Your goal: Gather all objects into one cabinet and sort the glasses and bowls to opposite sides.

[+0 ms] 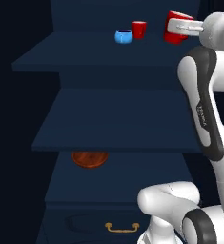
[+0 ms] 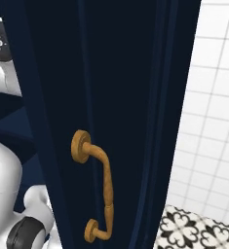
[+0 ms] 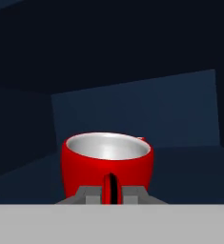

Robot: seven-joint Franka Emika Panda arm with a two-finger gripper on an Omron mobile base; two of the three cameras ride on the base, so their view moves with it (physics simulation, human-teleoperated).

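Note:
My gripper (image 1: 176,27) is shut on the handle of a red cup (image 1: 175,28), held tilted just above the right end of the tall navy cabinet's top shelf (image 1: 85,57). Seen from the hand, the same red cup (image 3: 106,164) shows its pale inside, with my gripper (image 3: 111,193) pinching its handle. The second red cup (image 1: 139,29) stands farther back on that shelf, touching or close beside the light-blue bowl (image 1: 124,36). The reddish-brown bowl (image 1: 90,158) lies on a lower shelf, half hidden by the shelf above.
The cabinet's open door (image 2: 106,97) with its long brass handle (image 2: 99,189) stands close on the right. A brass-handled drawer (image 1: 121,227) sits below the shelves. The middle shelf (image 1: 113,124) is bare. White tiled wall (image 2: 213,97) lies beyond the door.

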